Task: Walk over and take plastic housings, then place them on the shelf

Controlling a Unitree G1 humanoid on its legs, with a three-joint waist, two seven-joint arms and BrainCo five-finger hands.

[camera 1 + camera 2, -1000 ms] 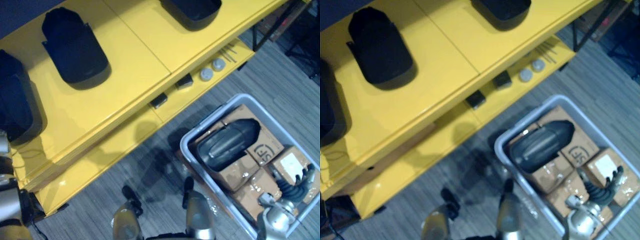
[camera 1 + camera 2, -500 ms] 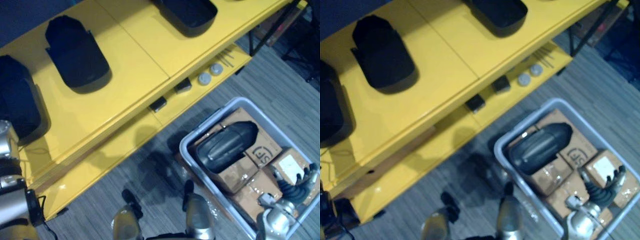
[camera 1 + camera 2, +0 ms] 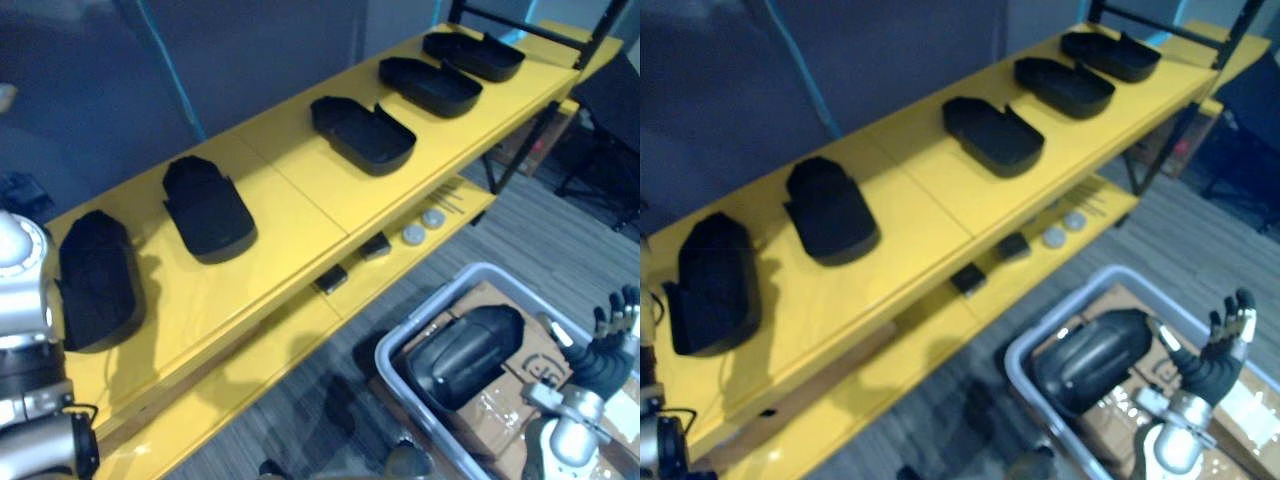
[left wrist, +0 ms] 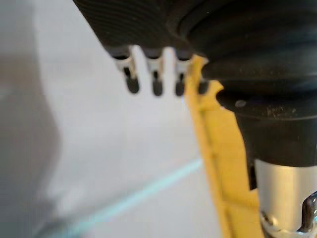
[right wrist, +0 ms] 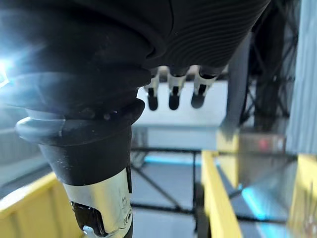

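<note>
A dark plastic housing (image 3: 465,355) lies on cardboard boxes (image 3: 537,367) in a grey bin (image 3: 394,347) beside the yellow shelf (image 3: 290,190), near the empty right robot hand (image 3: 1228,335), fingers spread wide; the shell looks light, stiff and slick, best gripped across its narrower sides.

The bin (image 3: 428,308) at the lower right runs off the bottom edge. The housing (image 3: 465,355) lying in it covers part of the cardboard boxes (image 3: 545,368) beneath. The upper board hides most of the lower shelf (image 3: 300,325). On its right end, two round grey pieces (image 3: 413,234) and two dark blocks (image 3: 375,246) are too small to identify. In the wrist views, the dark covers hide all but the fingertips of the left hand (image 4: 131,82) and the right hand (image 5: 171,98), and everything behind the left one is blurred.
</note>
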